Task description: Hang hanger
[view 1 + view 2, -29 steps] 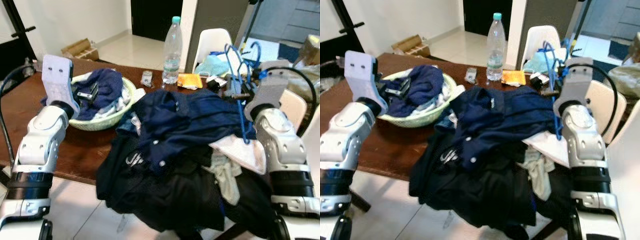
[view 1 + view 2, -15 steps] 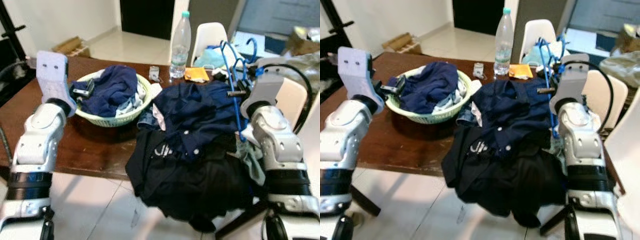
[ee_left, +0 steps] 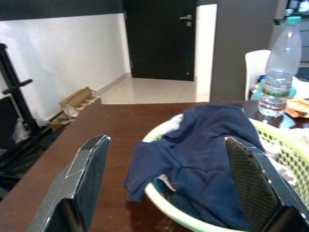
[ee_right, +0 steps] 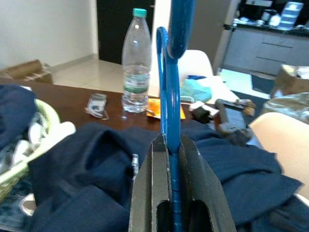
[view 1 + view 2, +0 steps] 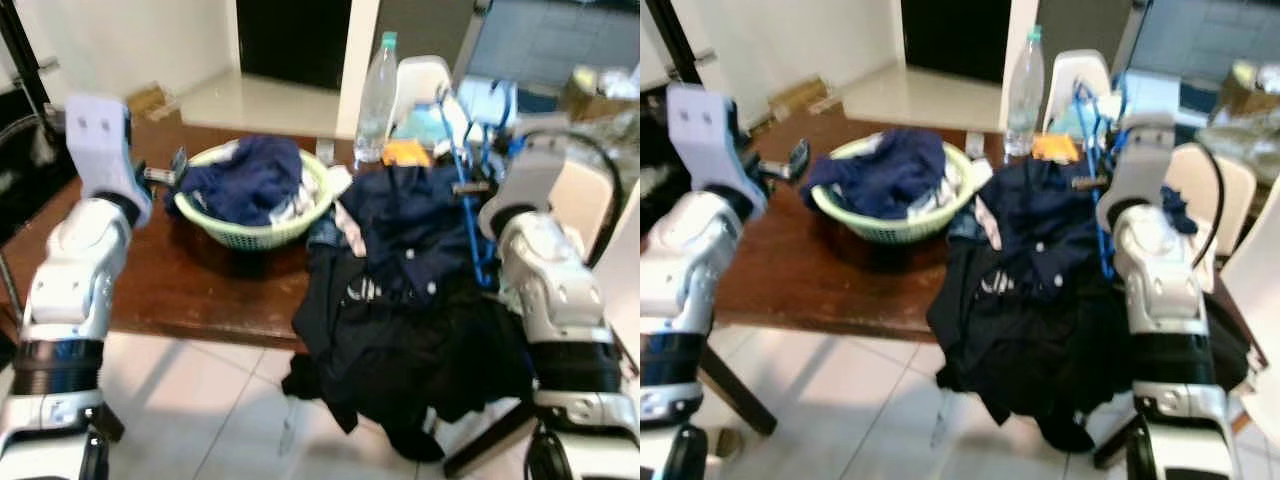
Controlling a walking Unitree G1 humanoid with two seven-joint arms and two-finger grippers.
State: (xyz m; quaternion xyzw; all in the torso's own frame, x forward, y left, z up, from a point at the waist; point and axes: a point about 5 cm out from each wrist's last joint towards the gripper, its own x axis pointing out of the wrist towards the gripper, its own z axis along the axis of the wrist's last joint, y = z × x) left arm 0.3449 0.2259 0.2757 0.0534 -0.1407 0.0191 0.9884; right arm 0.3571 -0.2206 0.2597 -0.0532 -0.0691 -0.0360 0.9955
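Right gripper point(image 4: 170, 145) has its two black fingers pressed flat against a blue hanger point(image 4: 169, 92), which stands upright between them with its hook curving over at the top. Seen from the head, that hanger point(image 5: 472, 190) rises in front of the raised right arm, above the right-hand side of a brown wooden table point(image 5: 190, 280), with its lower part running down beside a heap of dark navy and black clothes point(image 5: 400, 300). The heap covers the right part of the table and spills over the near edge towards the pale tiled floor point(image 5: 200, 410). Left gripper point(image 3: 169, 188) is held up over the left part of the table with its fingers spread wide and nothing between them, pointing at a pale green basket point(image 3: 289, 154). A dark blue garment point(image 3: 203, 150) lies in the basket and droops over its rim. A clear plastic water bottle point(image 5: 377, 95) with a green cap stands upright on the far side of the table, behind the basket and the clothes, with an orange packet point(image 5: 405, 152) just beside it. A white chair point(image 5: 425, 85) stands behind the table near the bottle.
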